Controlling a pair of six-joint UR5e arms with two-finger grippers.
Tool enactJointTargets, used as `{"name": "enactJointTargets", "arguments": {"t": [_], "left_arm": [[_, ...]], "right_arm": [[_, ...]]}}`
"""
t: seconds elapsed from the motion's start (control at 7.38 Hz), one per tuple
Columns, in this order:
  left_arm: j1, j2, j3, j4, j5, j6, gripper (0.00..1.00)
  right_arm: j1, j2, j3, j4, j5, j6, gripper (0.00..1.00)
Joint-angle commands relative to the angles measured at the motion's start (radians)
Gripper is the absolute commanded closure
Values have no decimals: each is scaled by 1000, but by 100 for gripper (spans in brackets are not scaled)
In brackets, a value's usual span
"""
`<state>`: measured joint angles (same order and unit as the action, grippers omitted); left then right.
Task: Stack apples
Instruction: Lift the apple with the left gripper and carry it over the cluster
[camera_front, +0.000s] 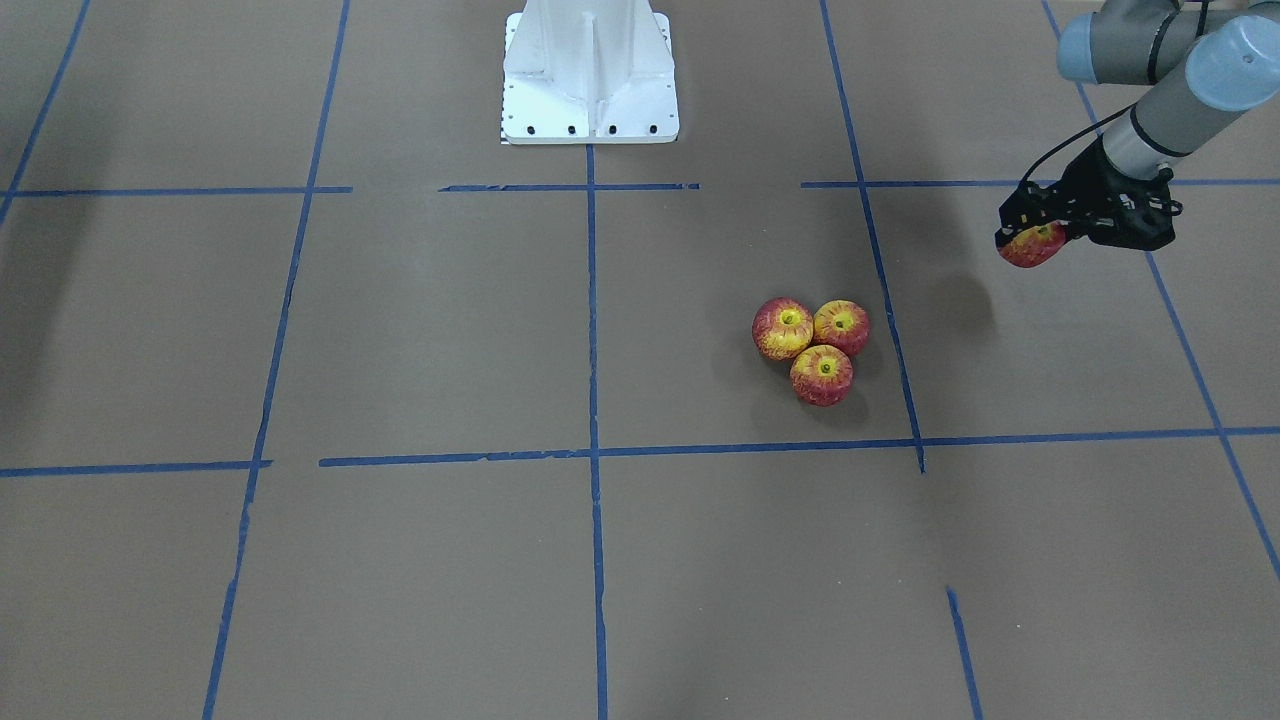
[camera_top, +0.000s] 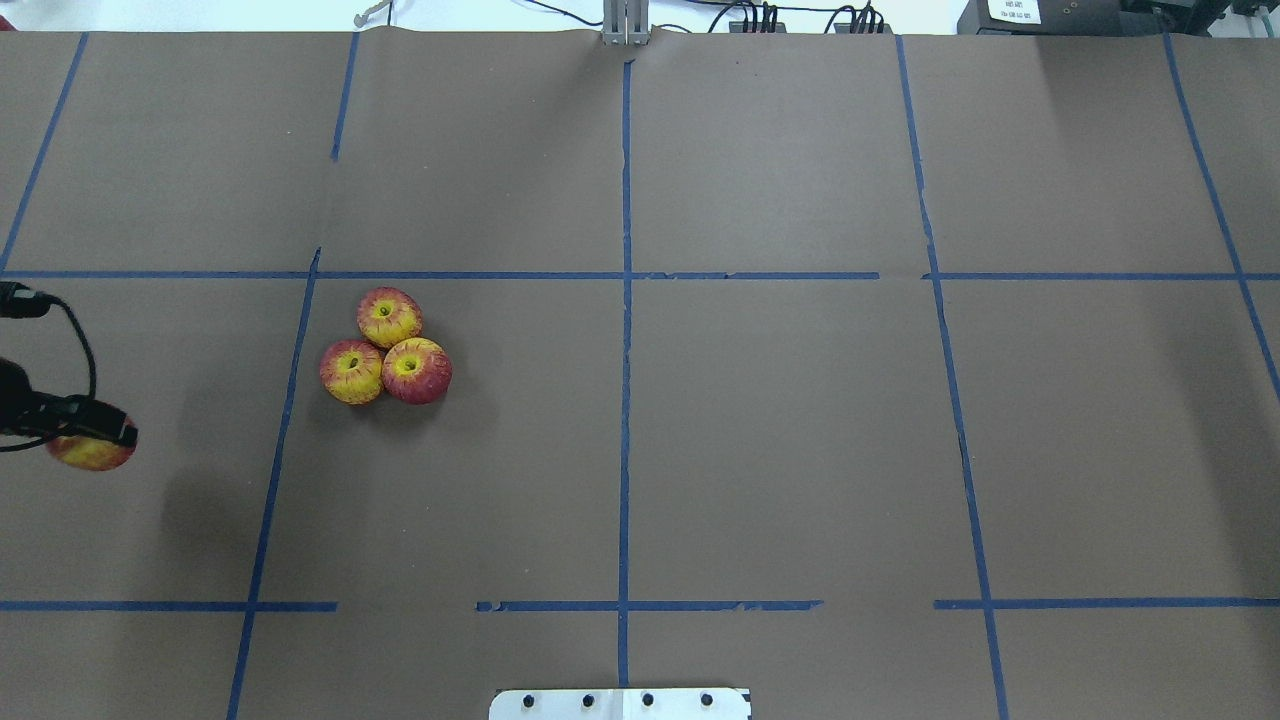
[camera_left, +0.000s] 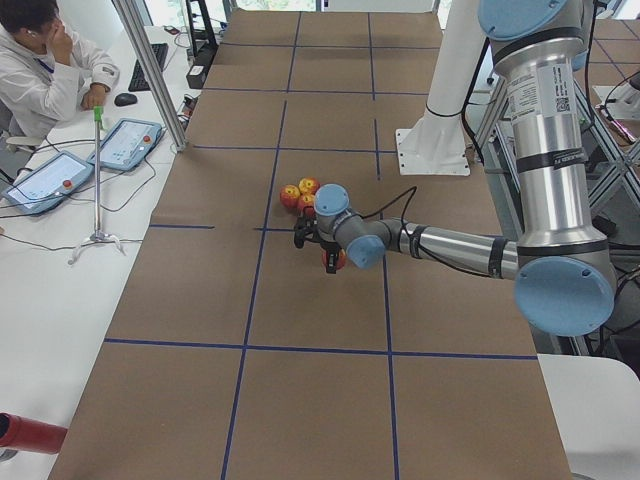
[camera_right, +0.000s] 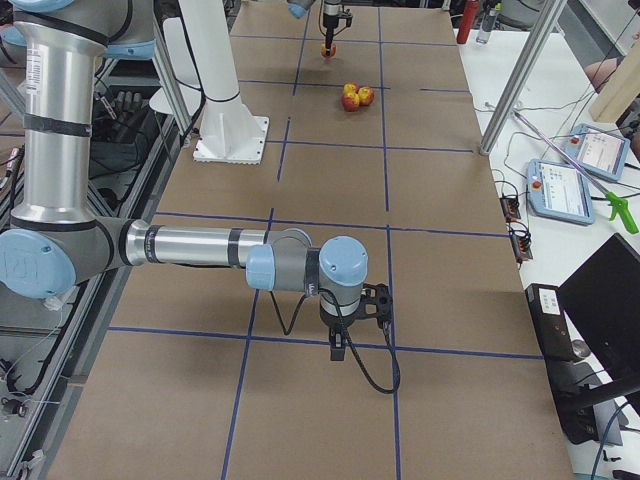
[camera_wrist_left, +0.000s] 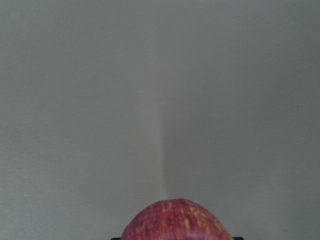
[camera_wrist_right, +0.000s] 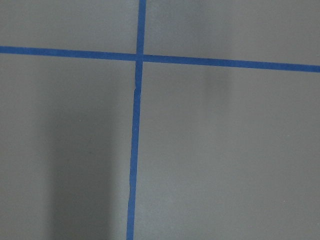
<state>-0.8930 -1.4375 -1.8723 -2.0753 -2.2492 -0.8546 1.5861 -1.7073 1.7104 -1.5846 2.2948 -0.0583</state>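
Three apples, red streaked with yellow, sit touching in a cluster on the brown table (camera_front: 640, 560): one (camera_front: 783, 328), a second (camera_front: 841, 326) and a third (camera_front: 822, 375). The cluster also shows in the overhead view (camera_top: 389, 316). My left gripper (camera_front: 1035, 238) is shut on a fourth apple (camera_front: 1030, 252) and holds it above the table, well off to the cluster's side (camera_top: 92, 455). That apple fills the bottom of the left wrist view (camera_wrist_left: 177, 222). My right gripper (camera_right: 340, 348) shows only in the exterior right view, far from the apples; it is open.
The white robot base (camera_front: 590, 90) stands at the table's robot-side edge. Blue tape lines (camera_top: 625, 400) divide the brown table into squares. An operator (camera_left: 45, 60) sits at a side desk with tablets (camera_left: 125, 143). A metal pole (camera_right: 520, 70) stands at the table's edge.
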Motion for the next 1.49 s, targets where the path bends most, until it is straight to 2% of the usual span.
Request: {"name": "enactJointTargets", "arguments": {"t": [0.0, 0.27, 0.41, 0.68, 0.81, 1.35], "left_arm": [[0, -321, 8, 411, 10, -9, 100], [8, -507, 97, 440, 19, -126, 100], [9, -532, 105, 443, 20, -138, 100], [15, -540, 111, 442, 51, -167, 100], [50, -538, 113, 443, 110, -178, 100], [115, -558, 117, 440, 114, -245, 100]], "right_arm": [[0, 0, 0, 0, 0, 0, 0], [0, 0, 0, 0, 0, 0, 0], [0, 0, 0, 0, 2, 0, 0], [0, 0, 0, 0, 0, 0, 0], [0, 0, 0, 0, 0, 0, 0], [0, 0, 0, 0, 0, 0, 0]]}}
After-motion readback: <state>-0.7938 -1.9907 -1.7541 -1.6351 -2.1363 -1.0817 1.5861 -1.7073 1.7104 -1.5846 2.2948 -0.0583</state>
